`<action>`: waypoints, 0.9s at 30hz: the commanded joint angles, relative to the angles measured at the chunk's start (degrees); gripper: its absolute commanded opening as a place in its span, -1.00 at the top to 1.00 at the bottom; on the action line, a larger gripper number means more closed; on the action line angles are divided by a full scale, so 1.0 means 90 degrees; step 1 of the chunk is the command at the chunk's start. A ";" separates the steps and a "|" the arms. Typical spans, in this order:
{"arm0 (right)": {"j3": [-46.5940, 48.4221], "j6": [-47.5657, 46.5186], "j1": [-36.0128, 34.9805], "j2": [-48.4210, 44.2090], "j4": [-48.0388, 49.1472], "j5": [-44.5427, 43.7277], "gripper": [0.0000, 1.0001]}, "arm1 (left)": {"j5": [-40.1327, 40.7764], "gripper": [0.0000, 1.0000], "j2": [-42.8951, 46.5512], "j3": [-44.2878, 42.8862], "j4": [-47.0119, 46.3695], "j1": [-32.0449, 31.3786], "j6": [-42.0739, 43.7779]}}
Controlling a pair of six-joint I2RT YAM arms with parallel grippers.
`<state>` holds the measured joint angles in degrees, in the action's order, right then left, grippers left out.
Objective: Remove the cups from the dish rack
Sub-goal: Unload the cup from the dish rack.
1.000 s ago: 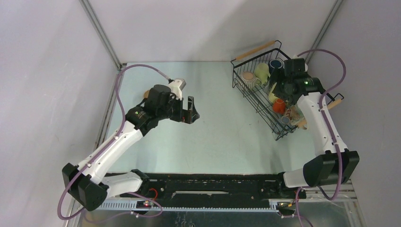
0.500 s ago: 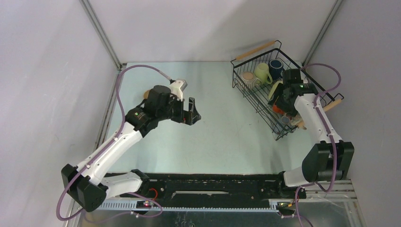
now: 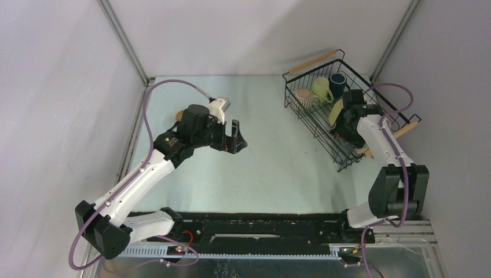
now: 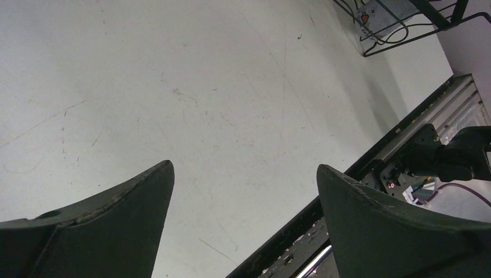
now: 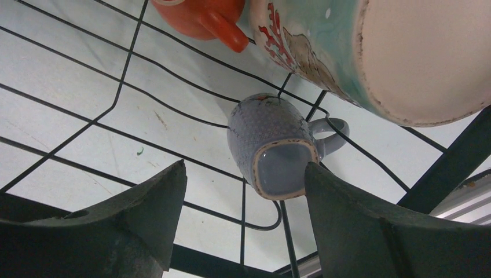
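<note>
Black wire dish rack (image 3: 313, 128) with wooden bar handles, at the far right of the pale bench (image 3: 260, 168); a ribbed beige cup (image 3: 304, 95), a pale yellow-green cup (image 3: 321, 88) and a dark blue cup (image 3: 337, 81) stand at its far end. The right claw (image 5: 240, 168) is inside the rack with its jaws apart and gripping nothing. A small grey-lavender cup (image 5: 272, 153) lies on its side between the fingers, below an orange-red cup (image 5: 202, 14) and a large teal printed mug (image 5: 359, 52). The left claw (image 3: 234, 136) hangs wide open and empty over the bench, well left of the rack.
</note>
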<state>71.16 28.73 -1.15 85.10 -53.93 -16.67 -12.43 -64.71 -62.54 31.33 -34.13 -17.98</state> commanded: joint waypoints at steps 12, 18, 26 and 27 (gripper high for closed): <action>-0.0361 0.0094 0.0073 0.0171 0.0269 -0.0221 -0.63 | -0.0150 -1.00 -0.0055 0.0221 -0.0200 -0.0065 0.0035; -0.0363 0.0055 0.0078 -0.0109 0.0299 -0.0098 -0.63 | -0.0154 -1.00 -0.0106 0.0213 -0.0195 -0.0074 0.0035; -0.0266 -0.0151 0.0075 -0.0548 0.0302 0.0003 -0.73 | -0.0153 -1.00 -0.0171 0.0216 -0.0191 -0.0085 0.0034; -0.0241 -0.0177 0.0078 -0.0537 0.0270 -0.0061 -0.74 | -0.0153 -1.00 -0.0167 0.0214 -0.0190 -0.0080 0.0035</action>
<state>68.03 28.40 -0.82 82.48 -50.76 -16.14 -12.71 -66.02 -62.54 31.24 -34.39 -17.98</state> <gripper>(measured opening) 0.860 0.996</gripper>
